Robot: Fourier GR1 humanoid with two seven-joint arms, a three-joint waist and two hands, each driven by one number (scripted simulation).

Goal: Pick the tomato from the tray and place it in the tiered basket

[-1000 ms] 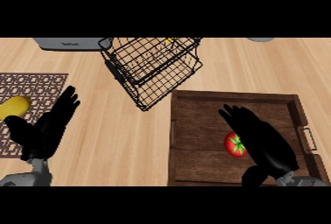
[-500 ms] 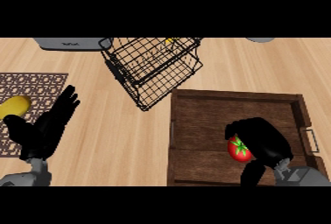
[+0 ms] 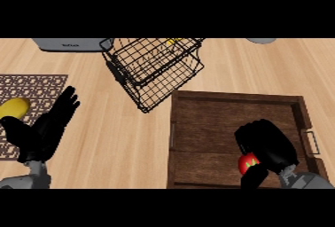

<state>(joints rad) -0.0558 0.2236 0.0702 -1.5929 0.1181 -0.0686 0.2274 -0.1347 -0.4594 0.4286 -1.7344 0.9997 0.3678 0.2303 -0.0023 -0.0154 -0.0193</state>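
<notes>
A red tomato point(image 3: 247, 163) shows only partly, low in the dark wooden tray point(image 3: 216, 115) at the right. My right hand point(image 3: 270, 144) is curled round it, fingers bent over its top and thumb below, hiding most of it. The black wire tiered basket point(image 3: 153, 68) stands tilted at the upper middle, up and to the left of the tray. My left hand point(image 3: 46, 131) rests open at the left, fingers up, over the edge of a patterned mat.
A patterned brown mat point(image 3: 26, 86) lies at the far left with a yellow object point(image 3: 13, 107) on it. A grey appliance point(image 3: 68, 44) sits at the top left. A grey round object point(image 3: 262, 40) peeks in at the top right. Something yellow point(image 3: 174, 41) lies inside the basket.
My right hand went from open above the tomato to curled round it, and hand and tomato have shifted toward the tray's near edge. The left hand has stayed still.
</notes>
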